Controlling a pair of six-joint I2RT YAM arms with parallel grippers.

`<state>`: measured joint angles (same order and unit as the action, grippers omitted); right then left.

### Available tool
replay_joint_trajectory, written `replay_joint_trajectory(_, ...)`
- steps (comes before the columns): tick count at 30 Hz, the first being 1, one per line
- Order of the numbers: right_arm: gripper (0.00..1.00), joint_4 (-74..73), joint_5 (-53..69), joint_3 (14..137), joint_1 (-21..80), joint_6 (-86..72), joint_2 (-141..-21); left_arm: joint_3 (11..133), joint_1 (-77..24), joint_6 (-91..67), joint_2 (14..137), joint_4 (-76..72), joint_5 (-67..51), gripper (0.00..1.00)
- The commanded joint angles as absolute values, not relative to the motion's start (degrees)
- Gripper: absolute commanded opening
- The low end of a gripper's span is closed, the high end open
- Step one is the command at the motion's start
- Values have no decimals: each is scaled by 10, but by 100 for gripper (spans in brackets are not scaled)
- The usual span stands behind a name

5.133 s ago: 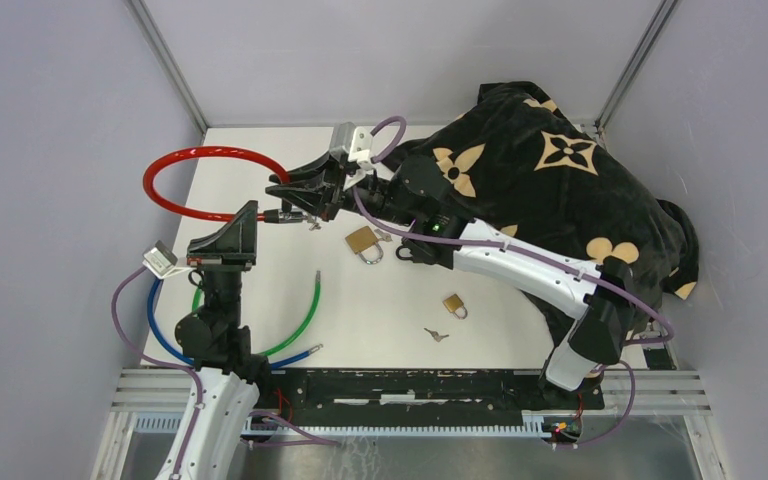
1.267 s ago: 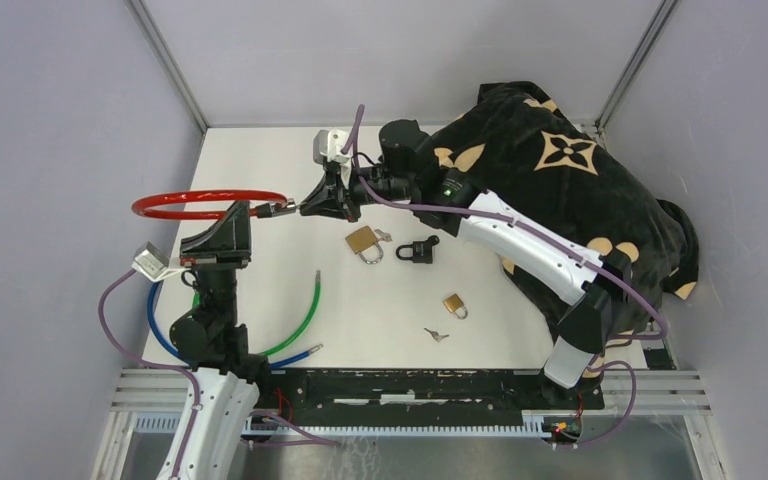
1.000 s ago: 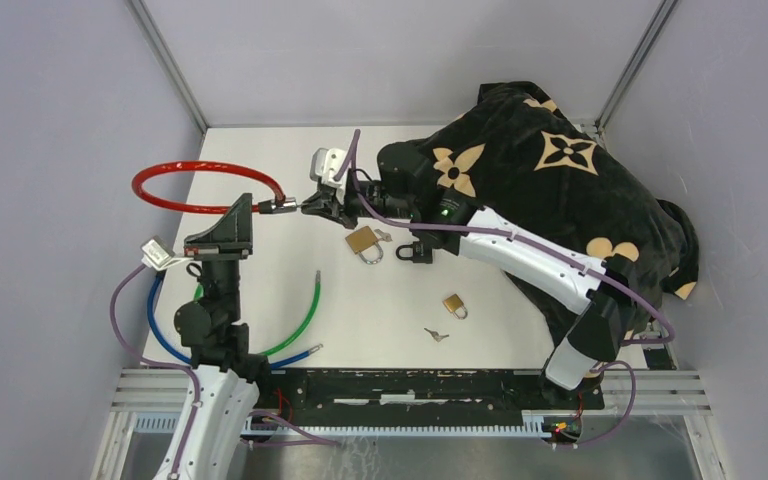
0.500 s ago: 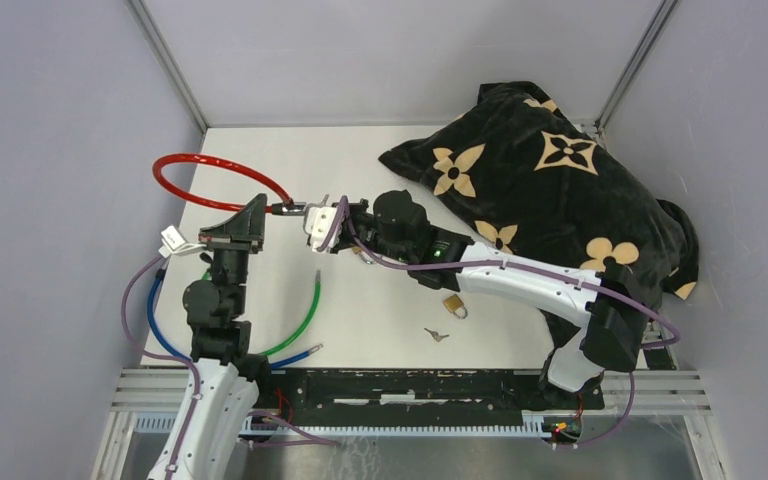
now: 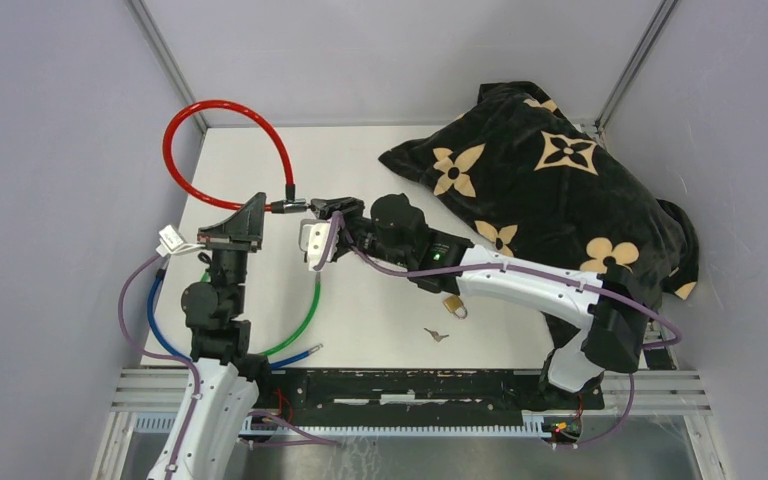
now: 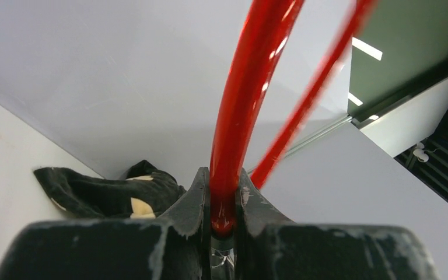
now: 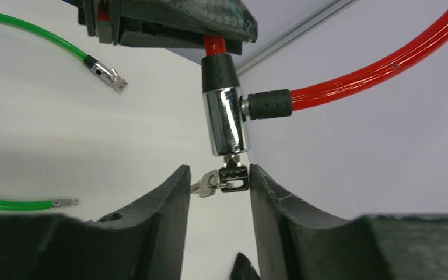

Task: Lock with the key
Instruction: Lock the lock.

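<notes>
A red cable lock point(image 5: 185, 120) arcs up over the table's back left. My left gripper point(image 5: 258, 207) is shut on the red cable point(image 6: 245, 93) just behind its black sleeve; the wrist view shows both fingers point(image 6: 197, 195) pressed to it. The chrome lock cylinder point(image 7: 226, 119) sticks out to the right of those fingers, with the cable's other end plugged into its side. A key point(image 7: 233, 177) sits in the cylinder's keyhole, and a second key point(image 7: 205, 186) dangles from it. My right gripper point(image 7: 216, 175) is open, its jaws standing on either side of the key head. In the top view it point(image 5: 322, 210) is just right of the cylinder point(image 5: 293, 207).
A green cable point(image 5: 305, 315) and a blue cable point(image 5: 160, 330) curve round the left arm's base; the green one's metal tip point(image 7: 102, 73) lies near the lock. A brass padlock point(image 5: 453, 305) and a loose key point(image 5: 436, 335) lie at mid-table. A black patterned pillow point(image 5: 550, 170) fills the back right.
My right gripper has opened off the key and dropped lower beside the cylinder. The red loop has swung from sticking out to the left to reaching toward the back wall.
</notes>
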<state>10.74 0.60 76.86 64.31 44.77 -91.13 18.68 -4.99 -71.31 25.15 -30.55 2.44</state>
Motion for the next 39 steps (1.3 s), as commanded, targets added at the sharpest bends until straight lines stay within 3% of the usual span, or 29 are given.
replay_joint_trajectory(1,50,74,77,795,621,436,-878,196,-48,-655,243,-418,11,2)
replay_joint_trajectory(8,73,-45,221,864,566,371,-876,190,-48,-587,241,-473,-37,2)
replay_joint_trajectory(13,77,-154,413,955,504,314,-913,187,-48,-517,238,-483,-81,2)
replay_joint_trajectory(16,77,-176,433,971,490,280,-929,188,-49,-490,237,-487,-85,2)
replay_joint_trajectory(28,66,-31,435,925,490,161,-959,190,-49,-510,241,-492,-90,2)
replay_joint_trajectory(32,57,-34,439,950,490,156,-983,189,-48,-512,240,-493,-89,2)
replay_joint_trajectory(35,45,-39,438,952,490,155,-989,188,-48,-514,239,-494,-87,2)
replay_joint_trajectory(39,41,-33,440,949,494,153,-989,186,-48,-517,239,-494,-87,2)
